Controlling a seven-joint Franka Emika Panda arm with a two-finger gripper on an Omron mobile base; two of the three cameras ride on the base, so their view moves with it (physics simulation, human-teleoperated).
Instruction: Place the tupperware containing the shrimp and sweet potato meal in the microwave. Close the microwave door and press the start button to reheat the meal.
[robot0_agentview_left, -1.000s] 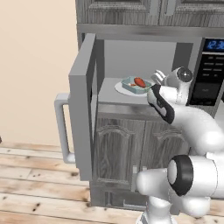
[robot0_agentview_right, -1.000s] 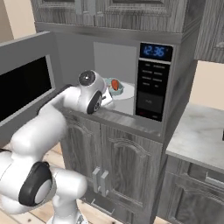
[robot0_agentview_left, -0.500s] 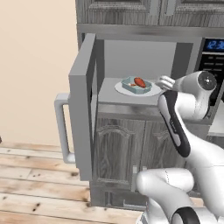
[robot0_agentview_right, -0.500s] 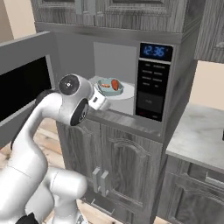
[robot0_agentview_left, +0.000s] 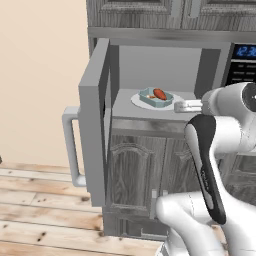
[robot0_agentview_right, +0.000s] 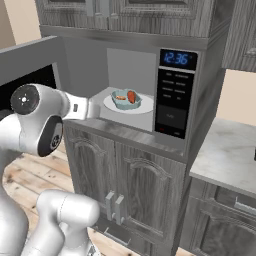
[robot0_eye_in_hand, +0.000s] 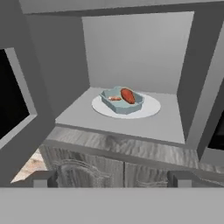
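Just outside the mouth of the microwave (robot0_agentview_right: 150, 95), the gripper (robot0_eye_in_hand: 112, 178) hangs with its two fingertips set wide apart and nothing between them, looking straight in at the tupperware (robot0_eye_in_hand: 121, 101), which sits on the round white turntable (robot0_eye_in_hand: 148, 107) with the shrimp and sweet potato meal (robot0_eye_in_hand: 127, 95) inside. With the tub placed, the step in hand is judged to be shutting the microwave door (robot0_agentview_left: 95, 120), which stands swung wide at the left with its bar handle (robot0_agentview_left: 71, 145) outward. Best to swing wide around the door's free edge, push on its outer face near the handle, and follow the hinge arc until it seats.
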